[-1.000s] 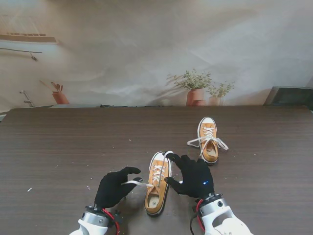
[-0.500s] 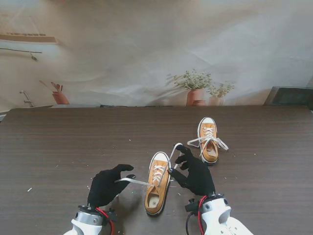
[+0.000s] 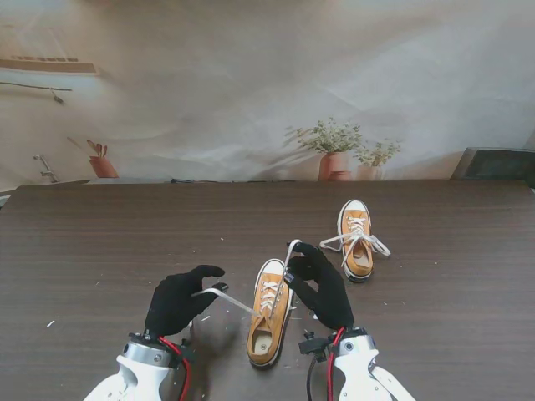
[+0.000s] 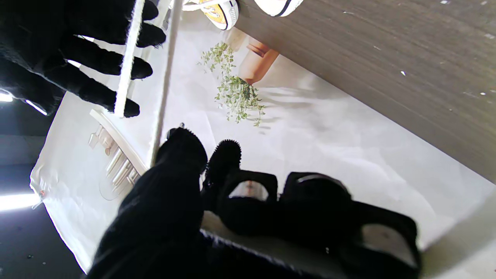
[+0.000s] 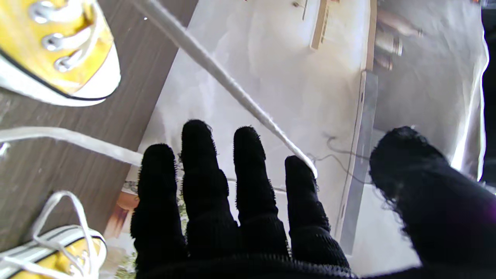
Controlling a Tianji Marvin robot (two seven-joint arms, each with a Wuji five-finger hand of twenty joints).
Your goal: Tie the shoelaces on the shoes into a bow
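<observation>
The worktop (image 3: 100,251) is dark brown with a fine wood grain, and small pale crumbs lie on it here and there. Behind its far edge hangs a light printed backdrop (image 3: 209,92) that shows a potted plant (image 3: 333,149), a shelf and a tap. At the far right stands a dark box (image 3: 497,164).

Two canvas shoes are on the worktop, orange-yellow with white rubber toe caps and flat white laces. The near shoe (image 3: 268,322) lies between the two hands, toe pointing far. The far shoe (image 3: 357,238) is to the right and farther away, well apart from the hands, and its laces (image 3: 368,242) are tied in a bow and spread over its sides.

Both hands wear black knitted gloves. The left hand (image 3: 177,301) is left of the near shoe, fingers (image 4: 182,151) curled, and it pinches one lace end (image 3: 230,301) between the thumb and another finger; this lace runs tight from the hand to the eyelets. The right hand (image 3: 322,288) is just right of the toe cap, fingers (image 5: 248,155) nearly straight and close together. The other lace end (image 3: 289,255) goes up to its index fingertip, and I cannot tell if the thumb really presses on it.
</observation>
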